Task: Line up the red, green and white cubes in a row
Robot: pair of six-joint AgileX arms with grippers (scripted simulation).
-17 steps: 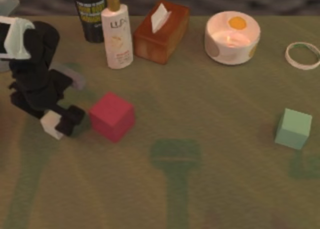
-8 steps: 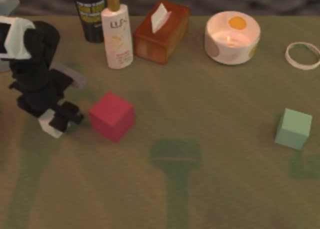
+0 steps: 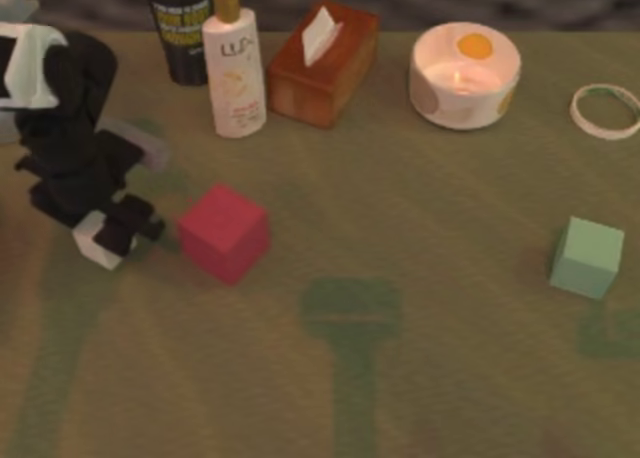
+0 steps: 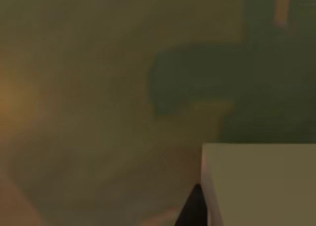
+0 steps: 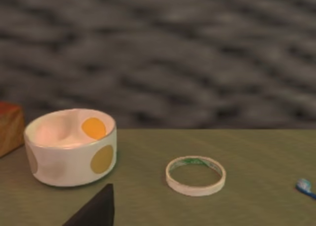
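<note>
White cube [image 3: 93, 240] in left jaws [image 3: 108, 236], shifted slightly toward the back

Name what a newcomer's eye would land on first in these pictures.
The left gripper at the table's left, its jaws shut on the white cube. Just to its right sits the big red cube, apart from it. The green cube stands alone far at the right edge.
</note>
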